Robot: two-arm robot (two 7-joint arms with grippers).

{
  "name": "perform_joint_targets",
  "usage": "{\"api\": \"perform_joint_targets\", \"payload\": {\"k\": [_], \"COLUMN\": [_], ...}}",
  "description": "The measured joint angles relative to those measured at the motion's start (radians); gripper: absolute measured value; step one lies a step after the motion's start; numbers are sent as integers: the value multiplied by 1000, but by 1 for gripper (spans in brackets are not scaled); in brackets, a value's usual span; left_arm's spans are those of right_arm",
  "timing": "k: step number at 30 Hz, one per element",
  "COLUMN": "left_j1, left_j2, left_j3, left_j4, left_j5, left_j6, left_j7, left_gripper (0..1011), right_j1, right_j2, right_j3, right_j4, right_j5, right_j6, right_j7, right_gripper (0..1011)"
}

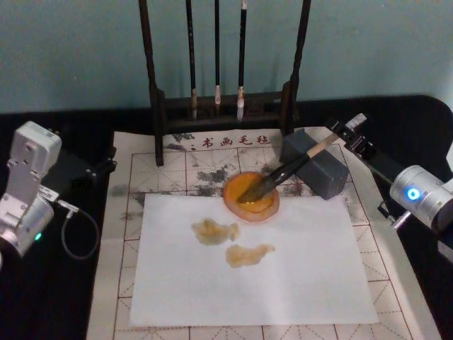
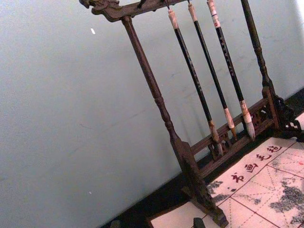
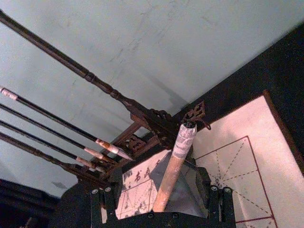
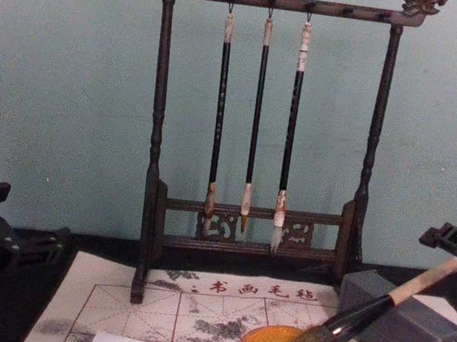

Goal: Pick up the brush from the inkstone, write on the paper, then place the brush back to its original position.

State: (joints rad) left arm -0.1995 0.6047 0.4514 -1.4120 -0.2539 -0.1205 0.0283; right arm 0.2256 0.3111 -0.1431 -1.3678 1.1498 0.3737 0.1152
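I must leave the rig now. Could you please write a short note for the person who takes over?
Right hand: open, astride the end of the brush handle, not gripping it.
Left hand: parked at far left.
Brush: tuft in the inkstone, handle leaning on the grey block.
Paper: two yellowish marks.
If those marks are the writing, only retreat is left; otherwise grasp, write, return.

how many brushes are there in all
4. Three thin brushes hang side by side on the rack. The brush lies with its tuft in the inkstone, handle across the grey block.
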Motion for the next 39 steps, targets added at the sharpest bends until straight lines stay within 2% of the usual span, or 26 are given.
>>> {"api": "perform_joint_targets", "payload": {"k": [9, 21, 26, 39], "left_j1": [0, 0, 0, 0], "left_j2": [0, 0, 0, 0], "left_j3": [0, 0, 0, 0], "left_j4": [0, 0, 0, 0], "left_j5": [0, 0, 0, 0], "left_j6": [0, 0, 0, 0], "left_j7": [0, 0, 0, 0], "left_gripper": [1001, 1001, 1001, 1001], "right_j1": [28, 37, 36, 37], "right_j2": [-17, -16, -18, -10], "right_j3": [-6, -20, -18, -27], "right_j4": [32, 39, 40, 44], "right_j5": [46, 83, 118, 147], "right_j6": [0, -16, -16, -26], "right_j7": [-22, -38, -58, -55], "right_gripper": [1002, 1000, 1002, 1002]}}
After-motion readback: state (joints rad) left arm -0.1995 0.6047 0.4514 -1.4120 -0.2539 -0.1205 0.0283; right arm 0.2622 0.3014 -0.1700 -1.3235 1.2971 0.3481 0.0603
